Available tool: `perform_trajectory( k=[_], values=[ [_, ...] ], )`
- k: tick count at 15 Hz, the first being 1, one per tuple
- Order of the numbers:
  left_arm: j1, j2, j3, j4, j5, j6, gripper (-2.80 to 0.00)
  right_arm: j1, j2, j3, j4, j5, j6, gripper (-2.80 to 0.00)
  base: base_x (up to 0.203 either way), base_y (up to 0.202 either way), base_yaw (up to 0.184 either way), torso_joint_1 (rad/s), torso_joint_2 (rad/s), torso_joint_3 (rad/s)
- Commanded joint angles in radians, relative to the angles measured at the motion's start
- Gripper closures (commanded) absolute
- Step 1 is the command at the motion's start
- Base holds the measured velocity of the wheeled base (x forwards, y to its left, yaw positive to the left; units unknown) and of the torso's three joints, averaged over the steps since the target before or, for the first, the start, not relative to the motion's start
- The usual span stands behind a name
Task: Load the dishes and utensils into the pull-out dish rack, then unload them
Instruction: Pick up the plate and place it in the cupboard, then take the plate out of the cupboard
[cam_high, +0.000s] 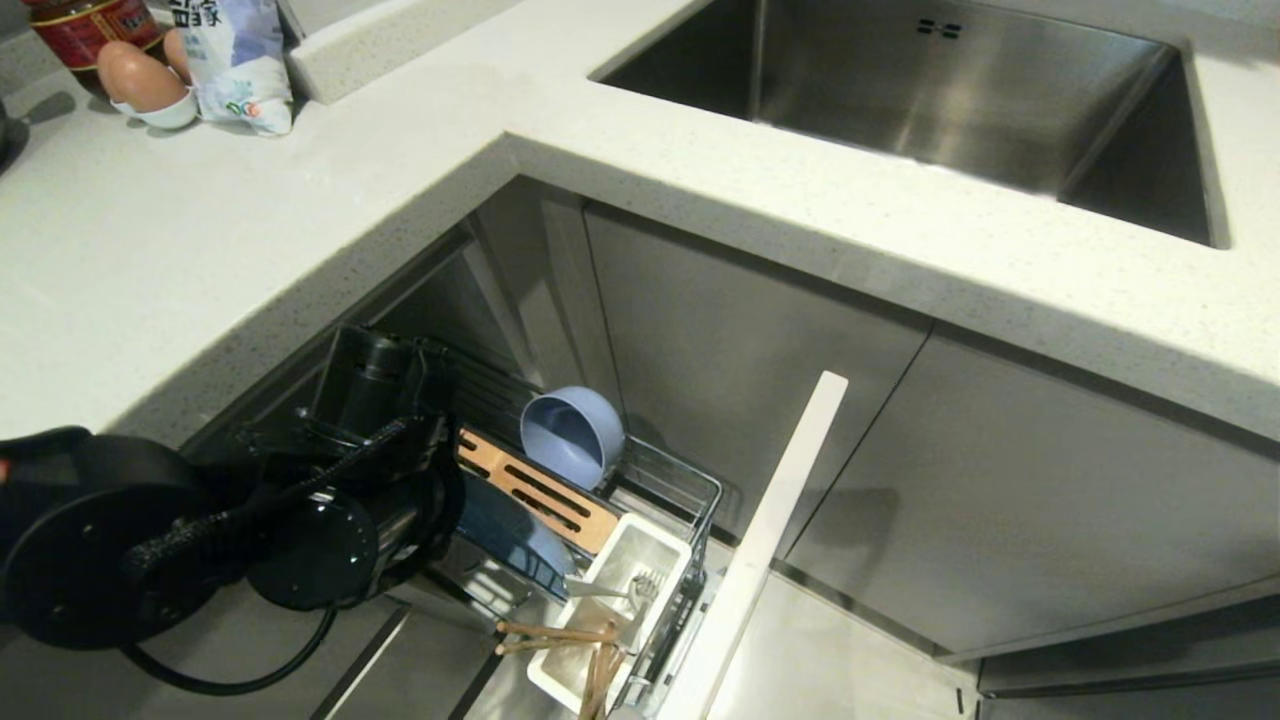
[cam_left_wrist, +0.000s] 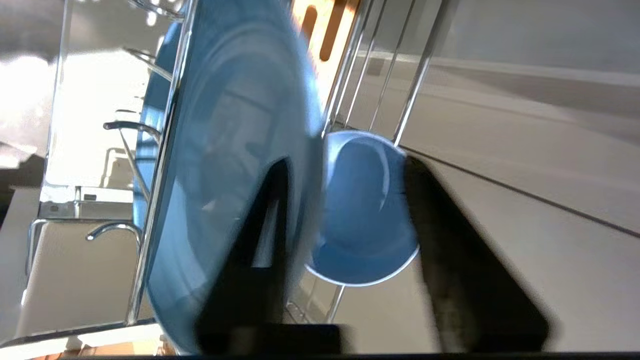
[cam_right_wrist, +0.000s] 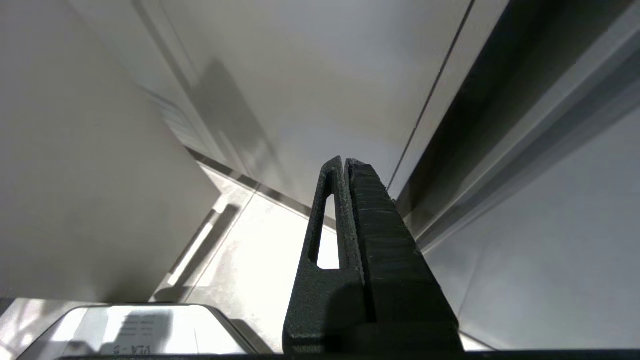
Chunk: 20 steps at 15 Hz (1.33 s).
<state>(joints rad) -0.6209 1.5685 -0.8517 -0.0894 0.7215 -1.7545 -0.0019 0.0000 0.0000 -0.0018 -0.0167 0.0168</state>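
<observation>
The pull-out dish rack stands drawn out from under the counter, with its white front panel ajar. The light blue plate stands on edge in the wires beside the wooden strip. Behind it the bowl lies on its side. Chopsticks and a silver utensil rest in the white cutlery box. My left arm reaches down to the plate. My left gripper is open, one finger against the plate, with the bowl seen through the gap. My right gripper is shut and holds nothing.
A speckled white countertop runs over the rack, with a steel sink at the back right. Eggs, a bag and a jar stand at the far left. Grey cabinet doors flank the rack.
</observation>
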Motion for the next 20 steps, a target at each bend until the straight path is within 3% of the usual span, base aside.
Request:
perform_trajectory(
  k=[1, 3, 9, 10, 13, 15, 17, 20],
  values=[
    [-0.003, -0.022, -0.005, -0.005, 0.014, -0.011, -2.8, 0.002, 0.0, 0.0, 0.0, 0.0, 0.0, 0.0, 0.0, 0.0, 0.0, 0.0, 0.0, 0.0],
    [-0.018, -0.061, -0.013, 0.023, 0.015, -0.011, -2.8, 0.002, 0.0, 0.001, 0.0, 0.0, 0.0, 0.0, 0.0, 0.0, 0.0, 0.0, 0.0, 0.0],
    [-0.157, -0.173, -0.171, 0.309, 0.021, -0.01, -2.8, 0.002, 0.0, 0.002, 0.0, 0.0, 0.0, 0.0, 0.0, 0.0, 0.0, 0.0, 0.0, 0.0],
    [-0.184, -0.19, -0.202, 0.343, 0.033, -0.011, 0.0, 0.002, 0.0, 0.002, 0.0, 0.0, 0.0, 0.0, 0.0, 0.0, 0.0, 0.0, 0.0, 0.0],
    [-0.239, -0.243, -0.275, 0.4, 0.077, -0.009, 0.0, 0.002, 0.0, 0.001, 0.0, 0.0, 0.0, 0.0, 0.0, 0.0, 0.0, 0.0, 0.0, 0.0],
    [-0.244, -0.297, -0.355, 0.416, 0.115, 0.033, 0.0, 0.002, 0.0, 0.0, 0.0, 0.0, 0.0, 0.0, 0.0, 0.0, 0.0, 0.0, 0.0, 0.0],
    [-0.248, -0.345, -0.44, 0.395, 0.177, 0.136, 0.0, 0.002, 0.0, 0.001, 0.0, 0.0, 0.0, 0.0, 0.0, 0.0, 0.0, 0.0, 0.0, 0.0],
    [-0.247, -0.416, -0.518, 0.308, 0.195, 0.423, 0.0, 0.002, 0.0, 0.0, 0.0, 0.0, 0.0, 0.0, 0.0, 0.0, 0.0, 0.0, 0.0, 0.0]
  ],
)
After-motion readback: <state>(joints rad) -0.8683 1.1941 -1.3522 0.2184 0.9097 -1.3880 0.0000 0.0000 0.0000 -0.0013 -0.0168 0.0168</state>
